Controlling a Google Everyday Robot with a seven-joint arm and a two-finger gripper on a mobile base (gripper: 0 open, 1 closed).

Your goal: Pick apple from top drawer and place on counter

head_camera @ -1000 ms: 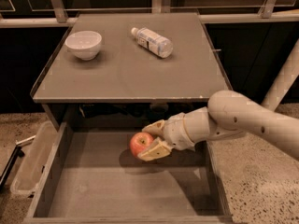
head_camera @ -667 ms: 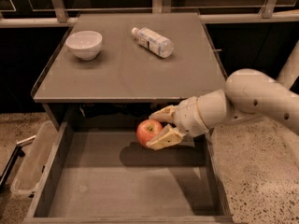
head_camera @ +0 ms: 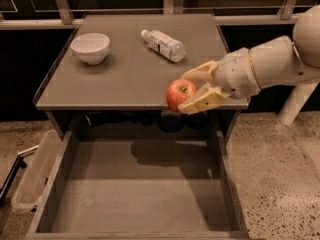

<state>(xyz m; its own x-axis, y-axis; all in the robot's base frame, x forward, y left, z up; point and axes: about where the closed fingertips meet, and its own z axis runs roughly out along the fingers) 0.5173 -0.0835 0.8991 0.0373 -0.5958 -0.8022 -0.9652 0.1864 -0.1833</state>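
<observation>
Dim room, speckled stone floor (head_camera: pixel 280 184), pale rail along the back. A grey-brown cabinet stands mid-view, its tabletop (head_camera: pixel 125 79) flat w/ a thin rim. The top drawer (head_camera: pixel 140 194) is pulled right out toward the cam, floor bare.

My arm comes in from the R side. My gripper (head_camera: pixel 190 91) sits at the tabletop's front edge, R of centre, one finger on the apple's far side & one on its near side, pinched onto it from the R. So the apple is in my hold, clear of the drawer, stem dimple facing roughly up & toward the cam.

What matters now: apple vs. front rim. In this view the apple overlaps the rim line. Can't tell if it's already over the tabletop or just out in front of it, above the drawer. Height looks abt level w/ the surface or a bit above.

Open tabletop lies back & L of the gripper. A white bowl (head_camera: pixel 90 47) is at the far back-L, well apart. A plastic bottle (head_camera: pixel 163 44) lies on its side behind the apple, long axis diagonal, nearer, not touching.

My read: next is carry inward, back-L, then lower & let go. Risk: releasing too near the rim, so the apple rolls off into the drawer.
</observation>
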